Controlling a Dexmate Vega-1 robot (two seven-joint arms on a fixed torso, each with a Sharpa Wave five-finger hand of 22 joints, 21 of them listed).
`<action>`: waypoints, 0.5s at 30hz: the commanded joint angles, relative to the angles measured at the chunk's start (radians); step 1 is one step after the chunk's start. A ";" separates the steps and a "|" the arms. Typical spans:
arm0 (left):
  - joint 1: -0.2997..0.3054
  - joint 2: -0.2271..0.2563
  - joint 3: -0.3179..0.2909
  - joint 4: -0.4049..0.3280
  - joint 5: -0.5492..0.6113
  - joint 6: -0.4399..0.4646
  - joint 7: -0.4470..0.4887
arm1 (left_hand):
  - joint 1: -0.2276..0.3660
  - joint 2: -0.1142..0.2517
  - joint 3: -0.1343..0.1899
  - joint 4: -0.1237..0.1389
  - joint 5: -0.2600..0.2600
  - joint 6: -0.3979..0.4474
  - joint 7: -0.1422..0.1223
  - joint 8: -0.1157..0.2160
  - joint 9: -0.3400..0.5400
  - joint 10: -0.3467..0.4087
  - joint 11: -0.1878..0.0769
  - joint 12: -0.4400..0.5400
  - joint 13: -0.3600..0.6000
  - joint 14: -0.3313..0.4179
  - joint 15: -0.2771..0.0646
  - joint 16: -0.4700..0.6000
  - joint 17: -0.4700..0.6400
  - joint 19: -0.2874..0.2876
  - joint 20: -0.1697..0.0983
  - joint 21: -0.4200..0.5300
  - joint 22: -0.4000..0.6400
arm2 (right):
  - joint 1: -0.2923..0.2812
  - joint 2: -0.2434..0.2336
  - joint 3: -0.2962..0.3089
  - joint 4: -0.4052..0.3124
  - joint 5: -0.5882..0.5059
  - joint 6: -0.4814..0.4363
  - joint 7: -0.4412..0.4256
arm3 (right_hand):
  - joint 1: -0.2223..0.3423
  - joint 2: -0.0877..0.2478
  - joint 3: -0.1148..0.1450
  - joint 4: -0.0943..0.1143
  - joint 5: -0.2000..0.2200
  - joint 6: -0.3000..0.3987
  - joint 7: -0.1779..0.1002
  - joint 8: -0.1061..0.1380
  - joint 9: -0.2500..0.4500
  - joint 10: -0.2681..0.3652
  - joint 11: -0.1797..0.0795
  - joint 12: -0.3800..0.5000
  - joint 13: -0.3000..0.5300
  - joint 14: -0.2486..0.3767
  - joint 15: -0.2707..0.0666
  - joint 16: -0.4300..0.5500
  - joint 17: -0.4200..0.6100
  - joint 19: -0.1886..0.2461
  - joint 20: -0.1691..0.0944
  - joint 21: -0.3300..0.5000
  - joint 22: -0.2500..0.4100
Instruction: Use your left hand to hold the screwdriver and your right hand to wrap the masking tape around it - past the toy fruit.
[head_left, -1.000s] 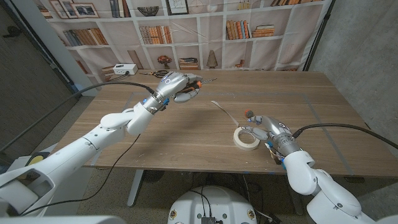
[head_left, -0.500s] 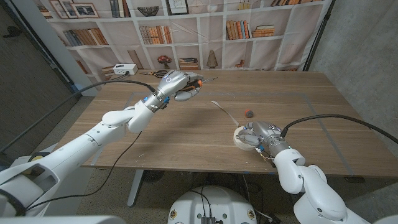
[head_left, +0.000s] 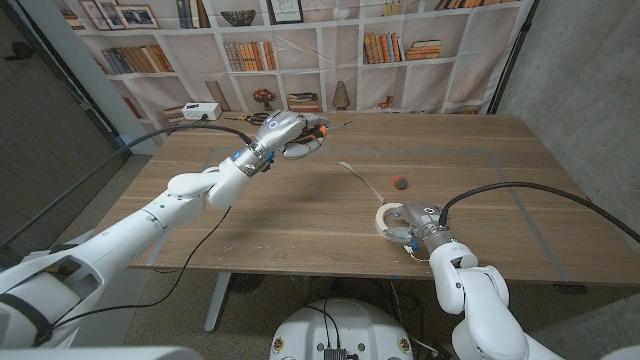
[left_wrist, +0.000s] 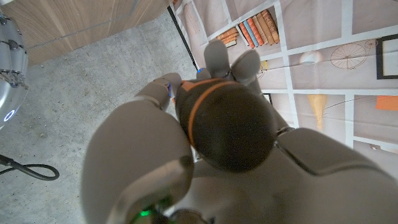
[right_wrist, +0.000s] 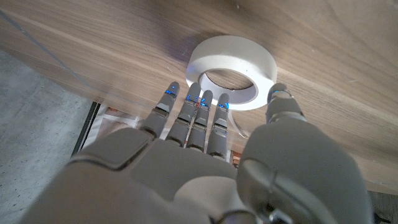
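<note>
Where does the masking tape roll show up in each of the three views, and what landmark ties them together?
Head view: the masking tape roll lies flat near the table's front edge, right of centre, at the right hand.
Right wrist view: the roll lies just beyond that hand's fingertips.
Left wrist view: not in it; the left hand grips the screwdriver.
Shared landmark: the wooden table.

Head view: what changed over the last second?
The right hand swung in over the masking tape roll, from beside it to reaching onto it, uncovering the toy fruit; in the right wrist view its fingers reach over the roll's rim, no closed grip visible yet. Unchanged: the left hand holds the screwdriver raised at the table's far side; the loose tape strip lies where it was.
</note>
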 joint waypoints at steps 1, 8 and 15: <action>-0.015 -0.013 0.006 0.010 -0.011 -0.001 -0.023 | -0.003 0.021 0.224 0.215 -0.005 0.014 -0.004 -0.007 0.004 -0.005 -0.005 0.006 0.002 0.113 -0.106 0.001 0.003 0.011 -0.079 -0.002 0.001 | -0.012 0.047 0.020 0.067 -0.066 0.061 0.059 | 0.057 0.003 0.013 -0.011 0.016 0.022 -0.014 0.004 0.002 0.016 -0.014 0.021 0.006 0.010 -0.075 0.011 0.012 0.012 -0.016 0.008 0.002; -0.017 -0.019 0.008 0.011 -0.013 0.005 -0.029 | -0.004 0.022 0.222 0.214 -0.008 0.016 -0.005 -0.009 0.003 -0.010 -0.006 0.013 0.007 0.115 -0.105 -0.002 0.002 0.012 -0.079 -0.004 0.003 | -0.025 0.059 0.048 0.088 -0.045 0.097 0.043 | 0.142 0.017 0.026 -0.007 0.028 0.075 -0.024 0.018 0.003 0.056 -0.028 0.050 0.016 0.037 -0.093 0.036 0.037 0.035 -0.029 0.021 0.001; -0.017 -0.024 0.008 0.010 -0.027 0.015 -0.050 | -0.005 0.024 0.221 0.213 -0.011 0.017 -0.005 -0.011 0.003 -0.008 -0.008 0.014 0.004 0.113 -0.106 -0.006 -0.001 0.013 -0.079 -0.006 0.003 | -0.032 0.057 0.065 0.110 -0.007 0.138 0.005 | 0.261 0.043 0.050 -0.014 0.034 0.150 -0.060 0.035 0.002 0.106 -0.061 0.087 0.027 0.061 -0.134 0.064 0.069 0.047 -0.053 0.032 0.000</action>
